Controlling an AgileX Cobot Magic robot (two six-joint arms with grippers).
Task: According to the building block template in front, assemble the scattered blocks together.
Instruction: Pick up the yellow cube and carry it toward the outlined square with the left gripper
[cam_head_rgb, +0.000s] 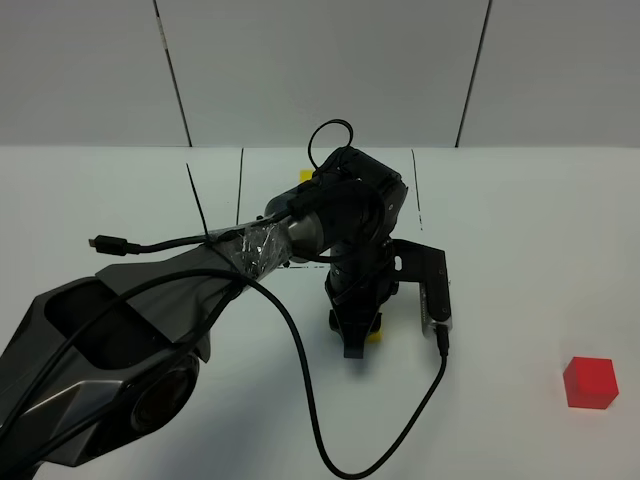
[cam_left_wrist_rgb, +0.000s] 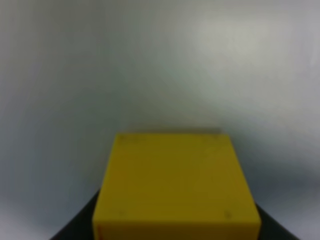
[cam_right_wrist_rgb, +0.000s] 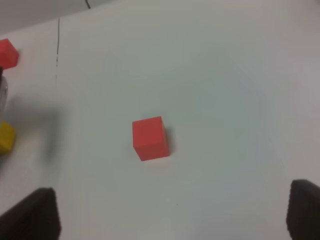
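Observation:
The scattered yellow cube (cam_left_wrist_rgb: 176, 187) sits between the dark fingers (cam_left_wrist_rgb: 75, 231) of my left gripper (cam_head_rgb: 356, 340), which is shut on it, low at the white table near the middle. Only a sliver of this cube (cam_head_rgb: 374, 335) shows in the high view. The scattered red cube (cam_head_rgb: 590, 382) lies alone at the front right. My right gripper (cam_right_wrist_rgb: 170, 220) hovers open above and short of that red cube (cam_right_wrist_rgb: 150, 138). Of the template, a yellow corner (cam_head_rgb: 305, 175) peeks out behind the left arm, and its red cube (cam_right_wrist_rgb: 7, 52) shows in the right wrist view.
The left arm's black body (cam_head_rgb: 350, 220) and its looping cable (cam_head_rgb: 310, 400) cover the table's middle. Thin black lines (cam_head_rgb: 197, 205) mark the table (cam_head_rgb: 520, 230). A grey panelled wall stands behind. The right arm is outside the high view.

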